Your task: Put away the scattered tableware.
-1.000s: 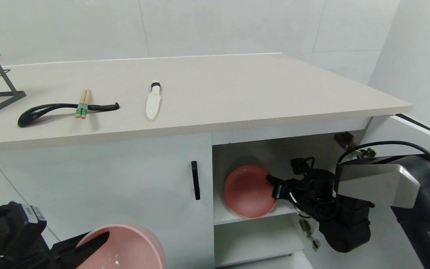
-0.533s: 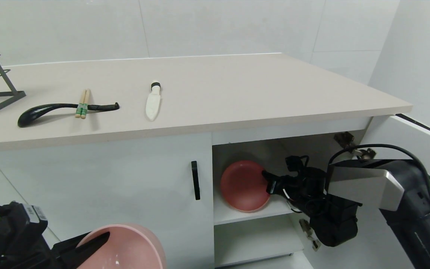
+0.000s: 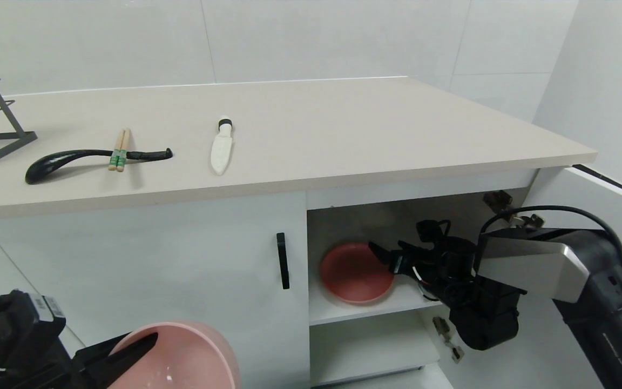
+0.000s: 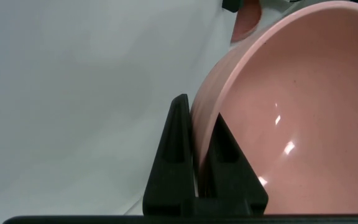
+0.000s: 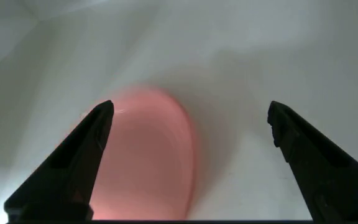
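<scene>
Pink bowl (image 3: 192,356) (image 4: 291,112) held low at near left, rim clamped between jaws of left gripper (image 3: 127,348) (image 4: 194,162). Red plate (image 3: 351,273) (image 5: 148,155) seen resting on upper shelf (image 3: 343,309) inside open cabinet. Right gripper (image 3: 384,255) (image 5: 188,109) placed at plate's right edge, jaws spread wide, nothing clamped; contact cannot be told. On countertop (image 3: 343,124), left part: black ladle (image 3: 68,160), chopsticks (image 3: 119,150) laid across its handle, white knife (image 3: 221,147) to right, apart.

The right arm (image 3: 613,324) is clad in black with a silver-grey panel (image 3: 532,262) and looped by a black cable (image 3: 551,207); the right gripper (image 5: 190,115) is fitted with tapered black fingers (image 5: 73,168)
</scene>
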You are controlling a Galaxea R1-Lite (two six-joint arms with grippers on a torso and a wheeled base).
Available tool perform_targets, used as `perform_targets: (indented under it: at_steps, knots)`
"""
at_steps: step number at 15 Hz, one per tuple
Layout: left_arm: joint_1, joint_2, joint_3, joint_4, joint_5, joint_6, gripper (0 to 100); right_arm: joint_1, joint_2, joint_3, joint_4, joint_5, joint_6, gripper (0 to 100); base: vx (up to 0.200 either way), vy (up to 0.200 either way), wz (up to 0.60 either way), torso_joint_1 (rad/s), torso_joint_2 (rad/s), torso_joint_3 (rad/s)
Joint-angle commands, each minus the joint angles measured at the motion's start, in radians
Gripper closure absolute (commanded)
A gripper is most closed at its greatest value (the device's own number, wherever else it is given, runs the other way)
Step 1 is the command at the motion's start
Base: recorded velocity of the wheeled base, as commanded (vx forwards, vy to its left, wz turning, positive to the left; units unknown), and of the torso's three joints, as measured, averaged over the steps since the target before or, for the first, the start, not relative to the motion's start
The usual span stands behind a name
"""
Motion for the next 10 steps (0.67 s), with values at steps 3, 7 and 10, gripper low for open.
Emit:
perform_targets:
  at_steps: [3,7,10]
  knots:
    - [-0.014,-0.089,0.002,0.004,0.0,0.011,100,0.118,-0.371,0.508,-0.001,0.005,-0.185,0,0.0,0.0,0.0,0.0,0.0,0.0]
    - [-0.031,-0.195,-0.007,0.024,-0.001,0.016,100,0.268,-0.664,0.744,-0.001,-0.003,-0.196,0,0.0,0.0,0.0,0.0,0.0,0.0]
    - [-0.086,-0.194,-0.033,0.026,-0.003,0.017,100,0.344,-0.77,0.85,-0.001,-0.004,-0.196,0,0.0,0.0,0.0,0.0,0.0,0.0]
